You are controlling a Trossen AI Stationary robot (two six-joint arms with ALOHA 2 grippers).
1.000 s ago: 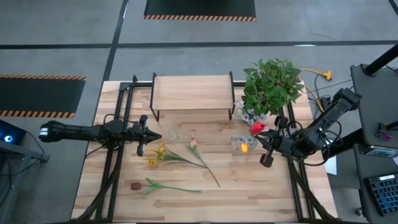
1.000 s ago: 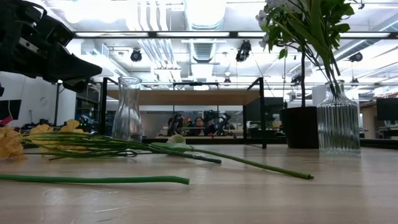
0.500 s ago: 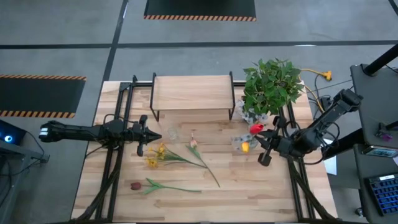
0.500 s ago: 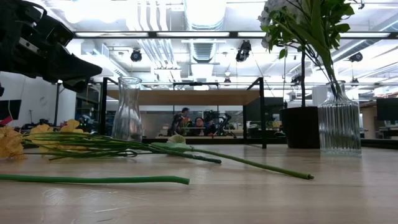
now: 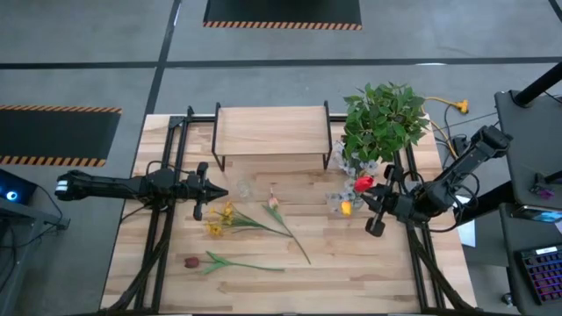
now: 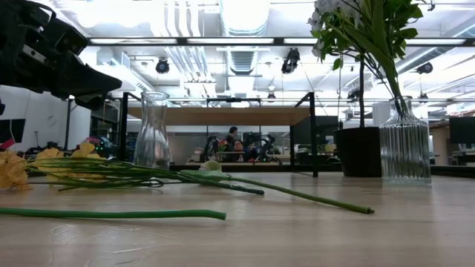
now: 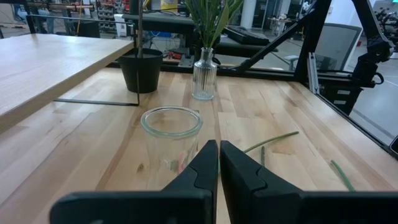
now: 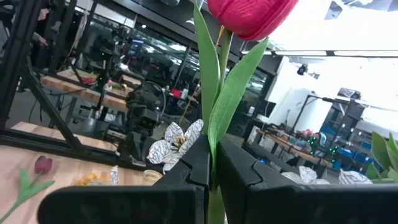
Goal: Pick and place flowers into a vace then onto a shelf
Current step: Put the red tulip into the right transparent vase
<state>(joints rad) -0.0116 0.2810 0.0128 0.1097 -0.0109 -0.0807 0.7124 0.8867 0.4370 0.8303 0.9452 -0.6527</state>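
My right gripper [image 5: 367, 197] is shut on a red tulip [image 5: 363, 183] beside a ribbed glass vase [image 5: 338, 202] that holds other flowers; that vase also shows in the low view [image 6: 404, 148]. My left gripper [image 5: 221, 190] is shut and empty, just left of a small clear vase [image 5: 243, 188], which stands right before its fingertips in the left wrist view [image 7: 172, 146]. Yellow flowers [image 5: 219, 219], a pale flower [image 5: 273, 204] and a maroon tulip [image 5: 191, 262] lie flat on the table. The shelf [image 5: 270, 132] stands at the far edge. My right gripper pinches the red tulip's green stem [image 8: 214, 134] between its two fingers, below the head [image 8: 249, 15] and the long leaves. The fingers lie across the stem, coming level from the table's right. The tulip stands upright above the fingers; its lower end is hidden by the fingers.
A bushy potted plant [image 5: 384, 118] stands at the far right, close behind the ribbed vase. Black frame rails [image 5: 167, 228] run along both sides of the table. Bare wood lies near the front edge [image 5: 351, 272]. People move in the room behind [image 6: 234, 144].
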